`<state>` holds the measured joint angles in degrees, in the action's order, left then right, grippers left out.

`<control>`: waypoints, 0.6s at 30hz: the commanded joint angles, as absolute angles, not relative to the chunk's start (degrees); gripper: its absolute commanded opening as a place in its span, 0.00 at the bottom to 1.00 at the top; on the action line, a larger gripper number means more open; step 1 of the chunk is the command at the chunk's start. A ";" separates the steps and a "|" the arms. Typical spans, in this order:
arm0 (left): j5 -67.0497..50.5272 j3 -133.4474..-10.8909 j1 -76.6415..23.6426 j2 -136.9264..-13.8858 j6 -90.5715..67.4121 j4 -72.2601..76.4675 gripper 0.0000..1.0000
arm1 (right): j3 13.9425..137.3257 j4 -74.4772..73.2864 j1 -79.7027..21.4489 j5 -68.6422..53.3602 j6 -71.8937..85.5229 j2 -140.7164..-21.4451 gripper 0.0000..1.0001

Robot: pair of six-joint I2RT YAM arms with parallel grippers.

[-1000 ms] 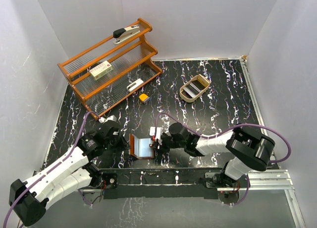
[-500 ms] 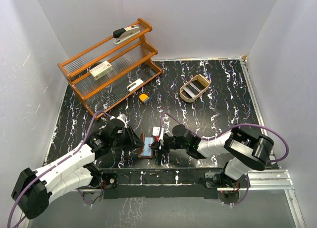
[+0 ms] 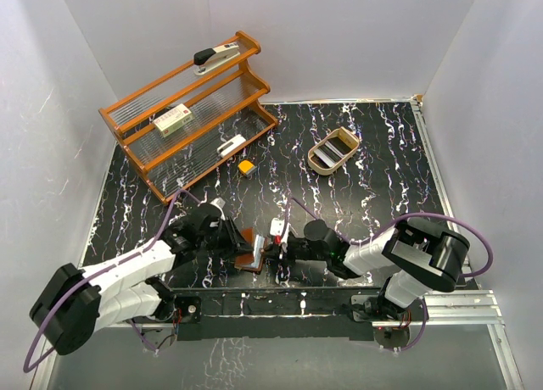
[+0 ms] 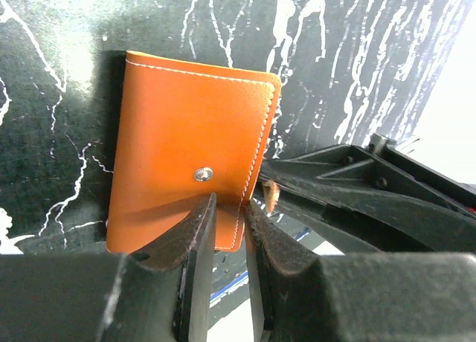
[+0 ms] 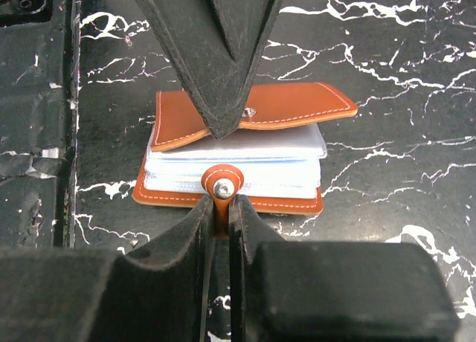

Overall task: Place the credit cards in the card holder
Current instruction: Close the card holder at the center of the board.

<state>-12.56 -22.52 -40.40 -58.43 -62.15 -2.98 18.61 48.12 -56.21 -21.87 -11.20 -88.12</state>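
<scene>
Pinching the tab (image 5: 221, 180) of the holder (image 5: 297, 108) rn is the right gripper (image 5: 221, 208). Its jaws are closed tight on that little round snap tab, fingers coming in low from the holder's near side in the right wrist cam.

The holder sits on the table (image 3: 382, 195) close to the front edge, a bit left of center, right between the two grippers. Bottom flap is flat on the table. Top flap hangs tilted over a stack of cards (image 5: 245, 160), which sit inside btwn the flaps, pale edges showing.

The left gripper (image 4: 229, 208) comes in from the other side w/ its tips on the top flap, next to the metal snap stud (image 4: 202, 175). Jaws are just a crack apart, and the flap's stitched edge lines up w/ that gap. Can't tell if it's actually nipping the edge or only pressing down, tbh.

Further back: a wooden rack (image 3: 182, 110) at back left w/ a stapler (image 3: 216, 55) on top, a yellow block (image 3: 247, 166) in front of it, and an oval tray (image 3: 333, 150) toward the right, all well apart from the holder.
</scene>
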 commanded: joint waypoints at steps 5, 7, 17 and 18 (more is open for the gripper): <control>-10.06 -22.75 -40.17 -65.31 -59.72 -6.32 0.21 | 15.86 57.37 -56.34 -20.02 -8.03 -87.46 0.06; -10.51 -22.80 -40.17 -65.31 -59.92 -5.87 0.27 | 15.92 57.31 -56.27 -20.20 -7.92 -87.78 0.08; -6.56 -27.37 -40.16 -59.61 -59.53 -14.81 0.31 | 18.15 53.50 -56.33 -19.90 -8.77 -88.59 0.10; -5.57 -27.93 -40.16 -59.83 -58.85 -16.33 0.30 | 18.53 53.04 -56.34 -19.74 -8.79 -88.65 0.10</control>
